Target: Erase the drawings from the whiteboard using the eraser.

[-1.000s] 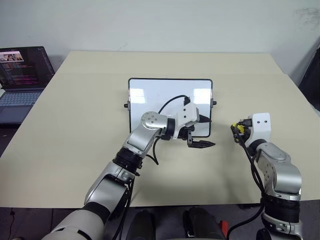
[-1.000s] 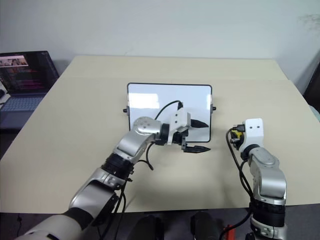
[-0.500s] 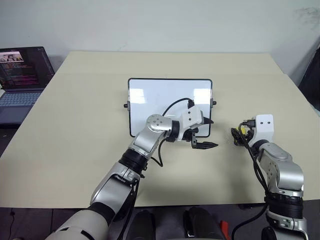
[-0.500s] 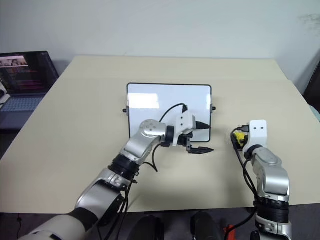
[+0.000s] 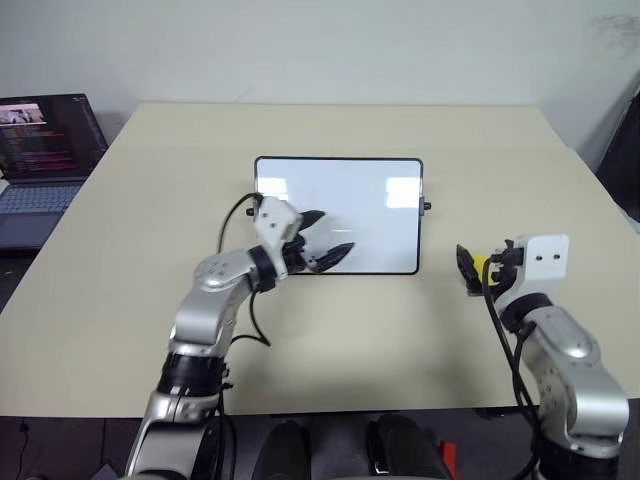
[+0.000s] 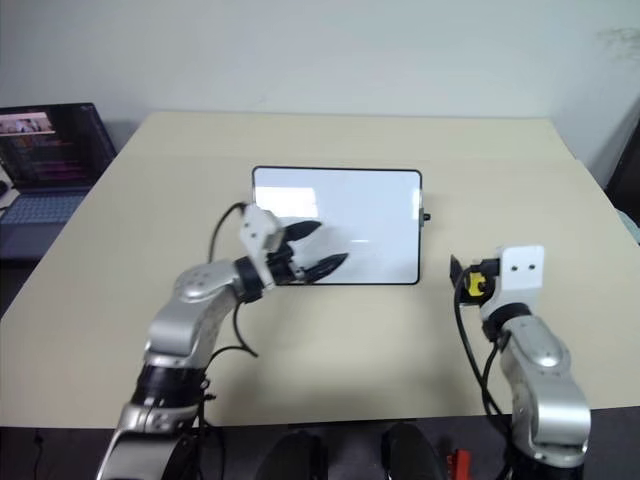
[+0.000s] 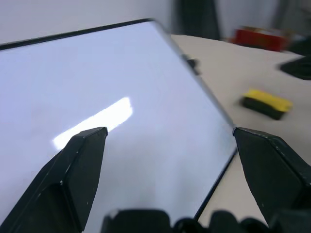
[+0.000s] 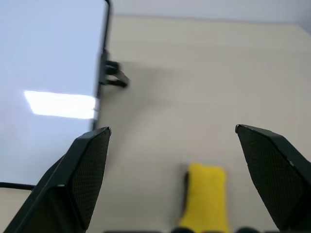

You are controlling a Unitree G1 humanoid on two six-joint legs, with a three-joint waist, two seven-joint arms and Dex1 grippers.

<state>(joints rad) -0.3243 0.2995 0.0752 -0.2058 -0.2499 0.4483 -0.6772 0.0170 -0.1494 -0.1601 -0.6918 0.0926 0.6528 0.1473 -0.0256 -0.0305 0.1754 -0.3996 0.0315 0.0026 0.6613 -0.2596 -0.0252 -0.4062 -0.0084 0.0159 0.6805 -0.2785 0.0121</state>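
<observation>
The whiteboard (image 5: 370,200) stands upright at the table's centre. Its glossy face is plain white with glare, and no drawings show on it. My left gripper (image 5: 335,232) hovers open in front of the board's lower left part, with nothing between its fingers. The eraser (image 7: 267,103), a small yellow block with a dark underside, lies on the table just right of the board. My right gripper (image 5: 470,270) stands open right behind the eraser (image 8: 204,194), which lies low between its spread fingers, free of them.
An open laptop (image 5: 45,150) sits off the table's far left corner. A small black knob (image 5: 427,207) sticks out of the board's right side. Bare tan table (image 5: 330,340) stretches in front of the board. A dark object (image 5: 625,160) stands past the right edge.
My left arm swung left, from the board's lower right corner to its lower left part. My right gripper opened, let go of the eraser and drew back a little.
</observation>
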